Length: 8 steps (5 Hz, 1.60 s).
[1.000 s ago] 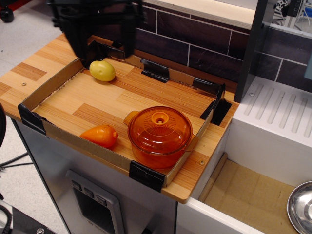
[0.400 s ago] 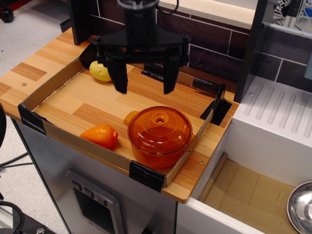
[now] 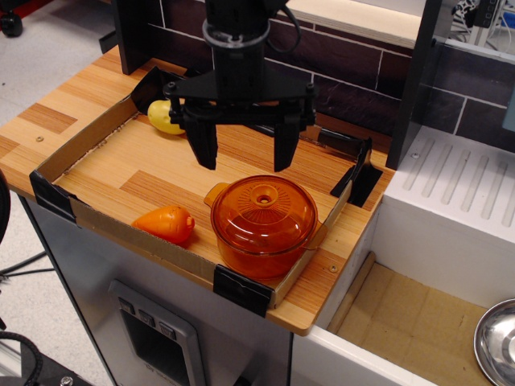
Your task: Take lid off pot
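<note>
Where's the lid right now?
The lid sits on the pot at the tray's front right corner, right of the toy carrot, below the open end effector.

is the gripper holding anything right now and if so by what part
Nothing is held. The gripper is open, its fingers spread wide above the tray, short of the lid, which sits on the pot with its knob untouched.

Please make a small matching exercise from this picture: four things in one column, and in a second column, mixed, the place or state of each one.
Things:
1. lid
2. carrot
3. potato
4. gripper

Places or states:
A. at the back of the tray, partly behind the arm
B. open, in the air behind the pot
C. closed on the pot
D. lying left of the pot

Pairs: 1-C, 2-D, 3-A, 4-B
</note>
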### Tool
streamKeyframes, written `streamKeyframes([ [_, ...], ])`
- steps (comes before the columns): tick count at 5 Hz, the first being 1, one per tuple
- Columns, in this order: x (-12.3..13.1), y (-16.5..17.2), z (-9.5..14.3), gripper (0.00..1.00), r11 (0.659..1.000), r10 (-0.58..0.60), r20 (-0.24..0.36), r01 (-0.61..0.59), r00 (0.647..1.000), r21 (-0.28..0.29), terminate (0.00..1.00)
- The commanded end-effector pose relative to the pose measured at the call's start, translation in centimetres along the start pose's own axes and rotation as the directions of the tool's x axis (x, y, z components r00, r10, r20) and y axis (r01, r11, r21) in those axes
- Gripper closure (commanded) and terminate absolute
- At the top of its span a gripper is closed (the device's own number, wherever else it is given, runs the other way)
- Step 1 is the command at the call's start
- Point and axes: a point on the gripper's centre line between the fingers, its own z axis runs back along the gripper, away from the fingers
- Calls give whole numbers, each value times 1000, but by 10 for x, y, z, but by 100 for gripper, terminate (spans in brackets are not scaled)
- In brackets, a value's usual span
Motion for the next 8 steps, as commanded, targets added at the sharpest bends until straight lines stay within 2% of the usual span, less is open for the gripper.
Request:
streamKeyframes([
  [1, 9, -4, -8, 0, 1000, 12, 11, -12, 1000, 24, 0],
  [2, 9, -6, -14, 0, 999, 11, 21, -11, 1000, 32, 0],
  [3, 2, -11, -17, 0, 1000, -5, 4, 5, 1000, 27, 0],
  [5, -20, -17, -22, 0, 999, -42, -11, 43, 999, 31, 0],
  [6, -19, -14, -26, 100, 999, -14, -24, 15, 1000, 30, 0],
  [8, -5, -14, -18, 100, 1000, 6, -40, -5, 999, 30, 0],
])
